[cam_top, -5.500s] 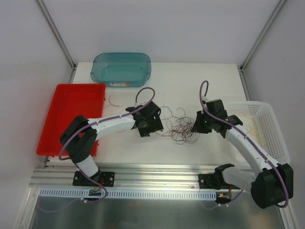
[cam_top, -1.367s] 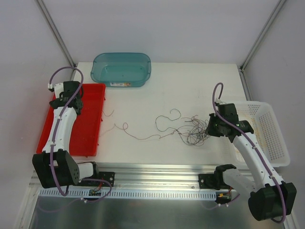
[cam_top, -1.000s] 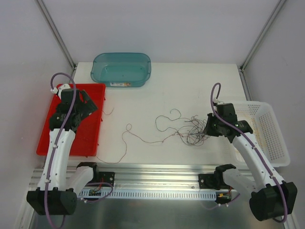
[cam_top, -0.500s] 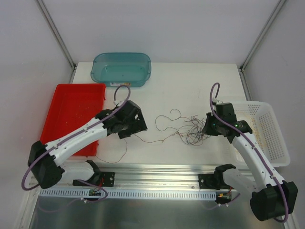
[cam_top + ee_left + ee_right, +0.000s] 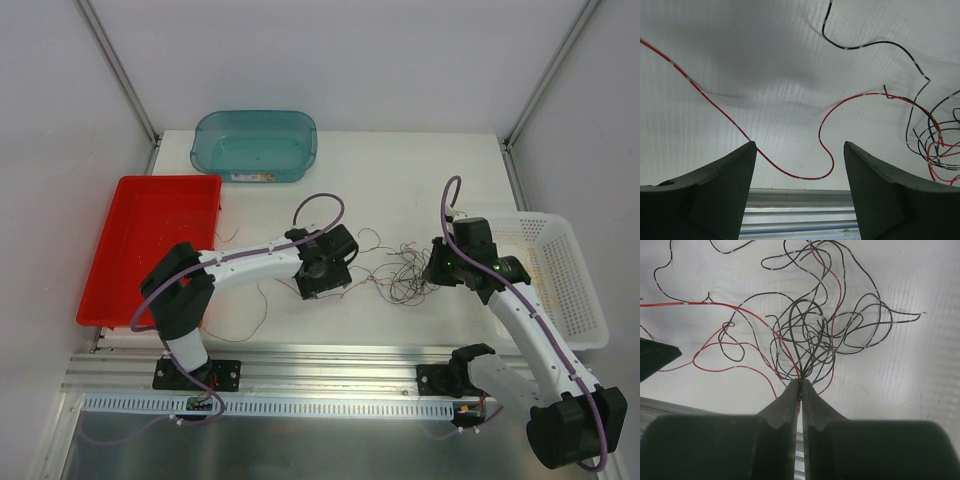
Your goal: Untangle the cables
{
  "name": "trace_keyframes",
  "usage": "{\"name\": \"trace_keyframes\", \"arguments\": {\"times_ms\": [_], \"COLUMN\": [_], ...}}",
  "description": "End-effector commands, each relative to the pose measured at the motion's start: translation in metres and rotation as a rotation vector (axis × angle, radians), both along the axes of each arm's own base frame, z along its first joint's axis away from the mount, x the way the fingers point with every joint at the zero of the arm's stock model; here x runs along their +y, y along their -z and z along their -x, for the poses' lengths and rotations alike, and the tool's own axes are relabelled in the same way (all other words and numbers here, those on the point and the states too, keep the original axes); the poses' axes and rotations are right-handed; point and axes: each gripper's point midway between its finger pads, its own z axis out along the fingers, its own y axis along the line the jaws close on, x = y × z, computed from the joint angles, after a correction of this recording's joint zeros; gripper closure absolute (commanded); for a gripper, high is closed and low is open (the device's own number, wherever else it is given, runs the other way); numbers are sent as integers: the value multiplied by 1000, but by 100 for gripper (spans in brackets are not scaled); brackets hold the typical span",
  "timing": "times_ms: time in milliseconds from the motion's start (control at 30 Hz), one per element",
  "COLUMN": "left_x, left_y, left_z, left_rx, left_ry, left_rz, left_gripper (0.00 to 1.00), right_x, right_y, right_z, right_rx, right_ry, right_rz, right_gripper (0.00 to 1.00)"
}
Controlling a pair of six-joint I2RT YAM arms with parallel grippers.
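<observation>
Red tray (image 5: 150,245) is seen at the L edge, approx. 9 o'clock from the work area, w/ a teal tub (image 5: 255,145) at 11 o'clock. Whether any wire lies in either cannot be told.

Just R of the tray, a loose strand (image 5: 263,305) is laid out on the white table (image 5: 400,180), apart from the knot; it is judged as partly freed.

Next, the left gripper (image 5: 798,145) is held low over the table, jaws spread wide & nothing pinched. A red wire (image 5: 715,105) is seen lying flat between its fingers, w/ a black wire (image 5: 860,47) beyond at 1 o'clock. Neither is gripped.

At centre-R the cables (image 5: 400,280) are bunched. The tangle (image 5: 815,335) is made up of many black loops w/ a few red ones woven through, so most of the job is judged as left.

At 3 o'clock of the knot, the right gripper (image 5: 801,385) is clamped tight on a bundle of strands at the tangle's edge, so that side is anchored.

A white basket (image 5: 560,290) is set at the far R; its contents are too faint to tell.

Est.: early-to-mid stage. A few ends are drawn out toward 9 o'clock, but the core is not yet undone. A pull on the red wire away from the anchored side is judged to be what is needed next.
</observation>
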Motion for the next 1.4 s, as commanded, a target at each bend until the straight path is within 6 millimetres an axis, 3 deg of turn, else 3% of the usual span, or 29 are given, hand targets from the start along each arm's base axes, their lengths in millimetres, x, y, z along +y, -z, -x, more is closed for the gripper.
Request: {"name": "trace_keyframes", "arguments": {"times_ms": [0,133,267,333,400,633,733,900,1133,1300,1367], "left_x": [-18,-21,-14,-11,-9,6,13,7,-6,-13,-10], "left_y": [-2,9,13,13,12,-12,-14,-11,9,20,24], "left_z": [7,15,15,17,18,25,29,32,22,17,17], "left_rx": [33,60,53,50,53,17,19,36,56,60,56], "left_ry": [-12,1,-8,-5,-7,-84,-118,-160,-201,-202,-201], "left_rz": [42,27,5,1,3,72,87,99,58,31,13], "left_gripper": [30,40,58,61,59,37,35,34,39,54,69], "right_x": [5,6,6,6,5,5,6,7,8,8,8], "right_y": [-4,-4,-4,-4,-4,-4,-3,-4,-6,-4,-4], "right_z": [-2,-2,-2,-2,-2,-2,-2,-2,-1,1,1], "right_rx": [-30,-34,-31,-33,-34,-39,-31,-38,-43,-36,-38], "right_ry": [-10,-11,-12,-10,-9,-9,-13,-14,-17,-20,-19], "right_rz": [-24,-28,-26,-24,-20,-20,-26,-29,-37,-35,-34], "right_gripper": [92,92,92,92,93,92,92,92,92,92,92]}}
